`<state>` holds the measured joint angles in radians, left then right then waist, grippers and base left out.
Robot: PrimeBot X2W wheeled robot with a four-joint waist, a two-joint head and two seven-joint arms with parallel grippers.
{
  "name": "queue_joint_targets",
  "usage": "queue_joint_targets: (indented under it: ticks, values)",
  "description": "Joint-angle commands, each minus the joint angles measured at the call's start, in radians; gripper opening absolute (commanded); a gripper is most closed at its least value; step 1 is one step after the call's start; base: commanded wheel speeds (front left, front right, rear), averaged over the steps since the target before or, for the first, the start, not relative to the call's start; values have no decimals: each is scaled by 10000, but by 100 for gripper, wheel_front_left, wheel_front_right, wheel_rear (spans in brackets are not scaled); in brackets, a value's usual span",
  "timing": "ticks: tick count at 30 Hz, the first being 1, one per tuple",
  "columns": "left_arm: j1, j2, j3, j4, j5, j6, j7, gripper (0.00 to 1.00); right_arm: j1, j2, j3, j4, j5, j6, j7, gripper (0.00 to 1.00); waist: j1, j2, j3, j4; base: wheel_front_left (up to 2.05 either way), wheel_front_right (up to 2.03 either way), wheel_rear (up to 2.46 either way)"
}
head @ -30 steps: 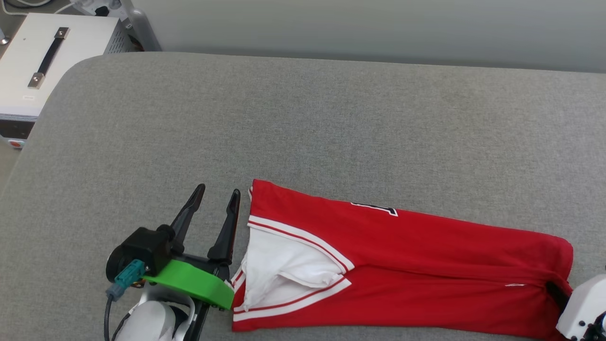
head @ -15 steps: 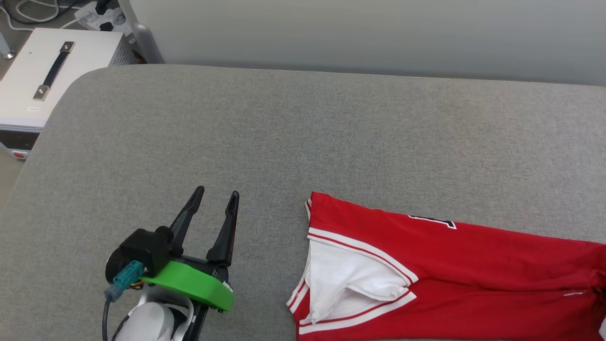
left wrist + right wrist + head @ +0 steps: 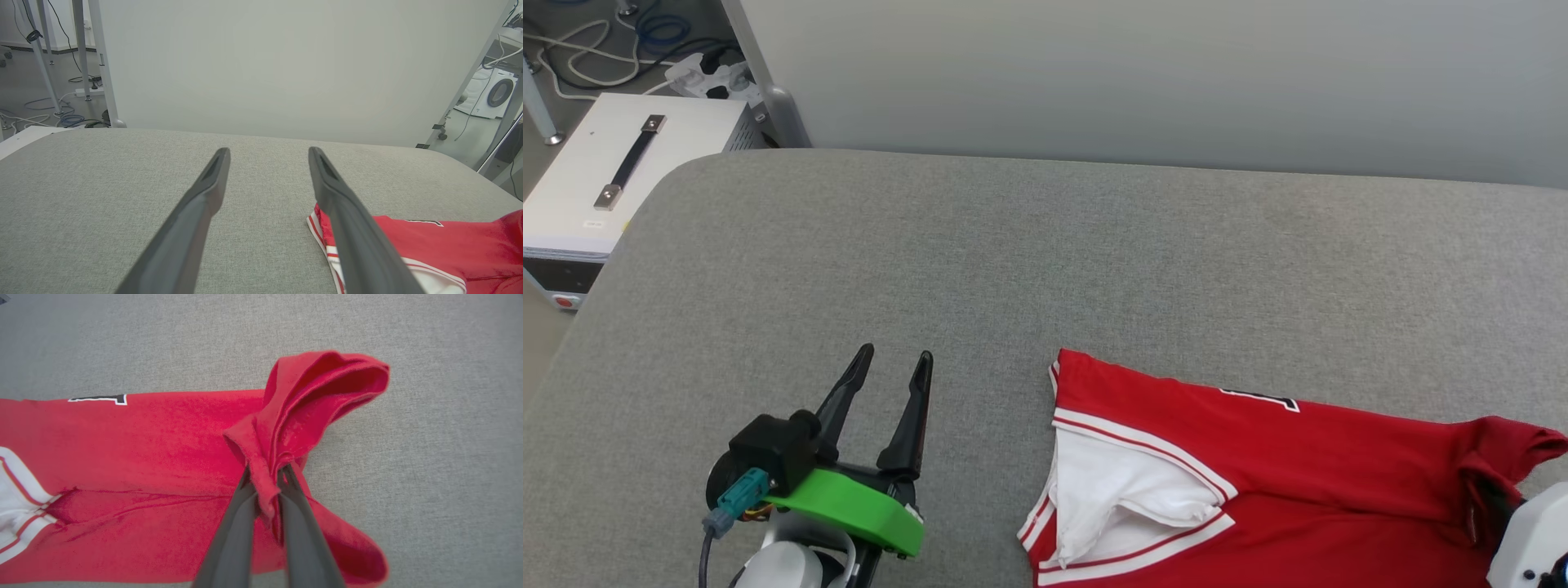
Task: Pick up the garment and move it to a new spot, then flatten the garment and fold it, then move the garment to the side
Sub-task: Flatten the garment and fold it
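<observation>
Rightward across the grey cushion (image 3: 1013, 261) the garment (image 3: 1258, 474) has slid, now well apart from my left gripper (image 3: 897, 354), which stays wide and empty. Its hem end has newly bunched upward, pinched in my right gripper (image 3: 266, 473). I judge the relocation is under way. My head camera has tilted too.

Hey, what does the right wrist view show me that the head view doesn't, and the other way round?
Right wrist view: a close look at the right gripper, pinched shut on the bunched-up end of the garment.
Head view: the left gripper, open and apart from the garment, and a white box with a dark handle beside the grey surface.
Both: the red garment lying on the grey surface, its white part, and a bit of black-and-white lettering.
</observation>
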<state>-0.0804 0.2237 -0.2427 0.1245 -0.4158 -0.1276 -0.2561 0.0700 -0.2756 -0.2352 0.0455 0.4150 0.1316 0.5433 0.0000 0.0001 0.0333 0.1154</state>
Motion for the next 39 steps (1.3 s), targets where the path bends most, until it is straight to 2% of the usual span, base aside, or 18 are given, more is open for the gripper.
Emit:
queue_joint_targets:
  ticks: [1,11,18,25,32,33,39]
  values:
    - [194,-34,27,30,-71,-30,-57,100,195,115,198,-357,174,-9,158,0,0,-1,-71,20,0,0,0]
    - [355,-127,45,59,-135,-30,-57,100,653,1427,1431,-2216,960,-9,1060,0,0,-1,-281,267,0,0,0]
    - [343,-68,52,90,-199,-30,-57,100,226,2140,2690,-2295,1325,-9,862,0,0,-1,-337,465,0,0,0]
    - [306,20,-64,125,-237,-31,-57,100,-308,2249,3774,-1389,2498,-9,-294,0,0,-1,-362,761,0,0,0]
    - [291,105,-63,143,-257,-31,-57,100,-812,2252,4511,-131,2628,-9,-1078,0,0,-1,-331,1010,0,0,0]
    - [284,107,-89,149,-263,-31,-57,100,-1045,2252,4726,398,2541,-9,-1293,0,0,-1,-284,1087,0,0,0]
    - [196,48,-143,188,-275,-31,-57,100,-1539,2253,5001,1444,2649,-9,-1799,0,0,-1,-129,1214,0,0,0]
